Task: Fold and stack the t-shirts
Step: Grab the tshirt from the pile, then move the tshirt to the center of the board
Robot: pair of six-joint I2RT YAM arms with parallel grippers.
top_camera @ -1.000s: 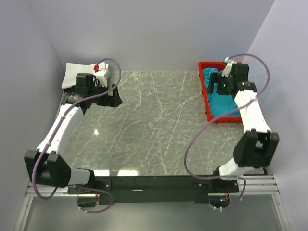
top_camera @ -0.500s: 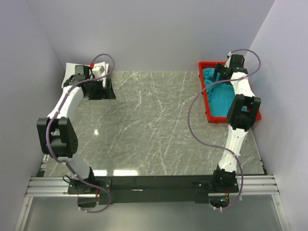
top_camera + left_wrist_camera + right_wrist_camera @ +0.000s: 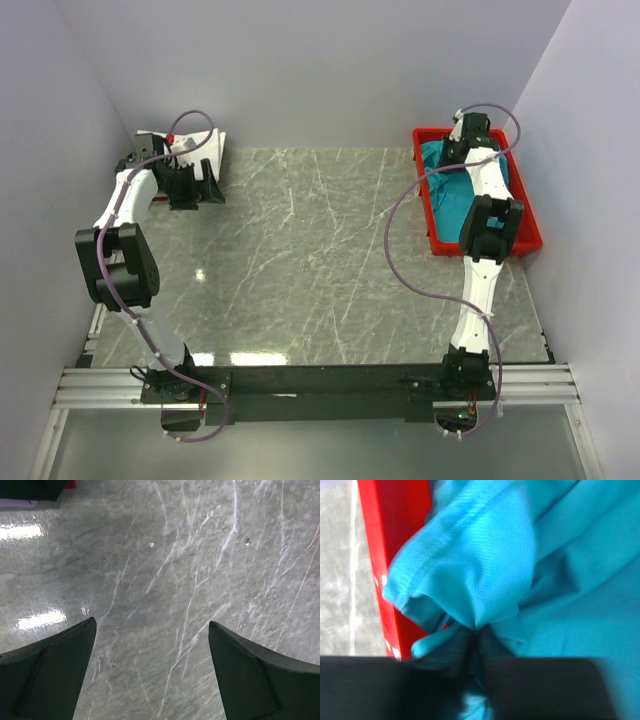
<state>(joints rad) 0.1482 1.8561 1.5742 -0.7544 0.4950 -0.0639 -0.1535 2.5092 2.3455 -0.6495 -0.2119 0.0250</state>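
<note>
Task looks early: right jaws are closed on a bunch of the teal shirt (image 3: 485, 555), lying in the red tray (image 3: 372, 530) under them; left jaws are wide open w/ nothing between, over bare worktop (image 3: 165, 555); white shirt (image 3: 212, 148), prob. already folded, is just beside them.

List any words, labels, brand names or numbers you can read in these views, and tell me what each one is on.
None: no view shows any readable text.
teal t-shirt: plain cloth, no print or tag in sight.
red tray: bare wall, no label.
white t-shirt: no print visible; too small in the top view to rule out a tag.
table: marble veining only.
</note>
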